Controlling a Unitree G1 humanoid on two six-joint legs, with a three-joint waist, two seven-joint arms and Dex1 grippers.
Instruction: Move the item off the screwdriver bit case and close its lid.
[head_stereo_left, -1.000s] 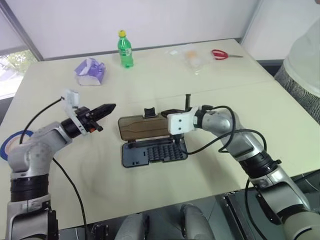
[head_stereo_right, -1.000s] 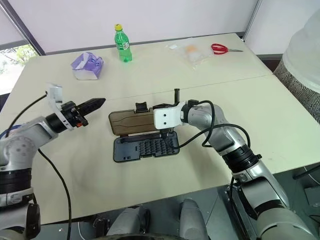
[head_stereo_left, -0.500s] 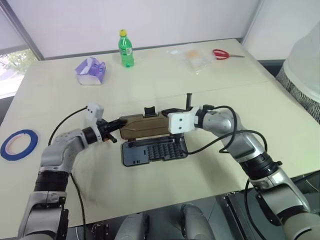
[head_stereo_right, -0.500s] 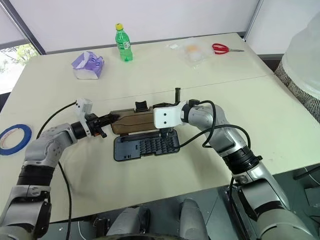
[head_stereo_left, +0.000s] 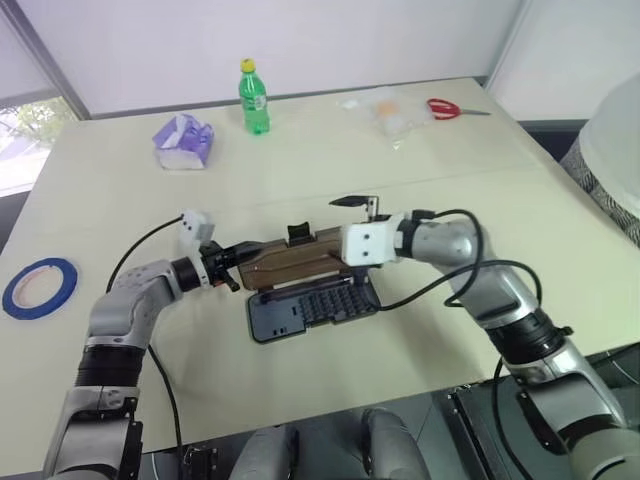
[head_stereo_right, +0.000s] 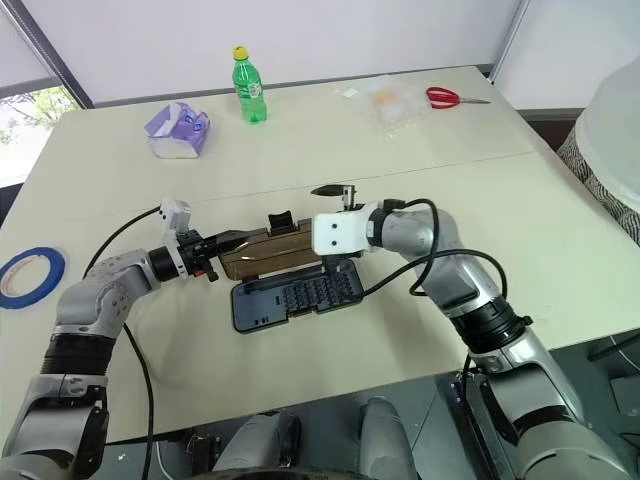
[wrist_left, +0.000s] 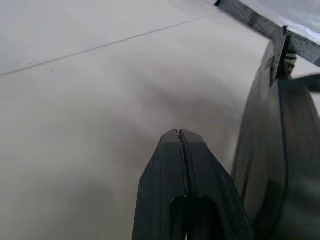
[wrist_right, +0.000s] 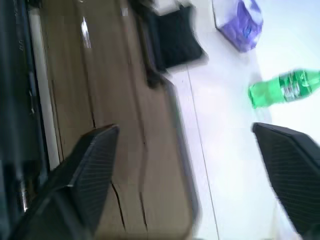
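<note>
The screwdriver bit case (head_stereo_right: 297, 293) lies open on the table (head_stereo_right: 420, 190), just below and between both grippers. No item sits on it; the blue tape ring (head_stereo_right: 30, 276) rests well off beyond the left arm, so only the closing seems left. The lid (head_stereo_right: 270, 253) stands partly raised. The left gripper (head_stereo_right: 222, 242), pressed together, touches its near end. The right gripper (wrist_right: 187, 150) is spread wide over the lid, holding nothing.
</note>
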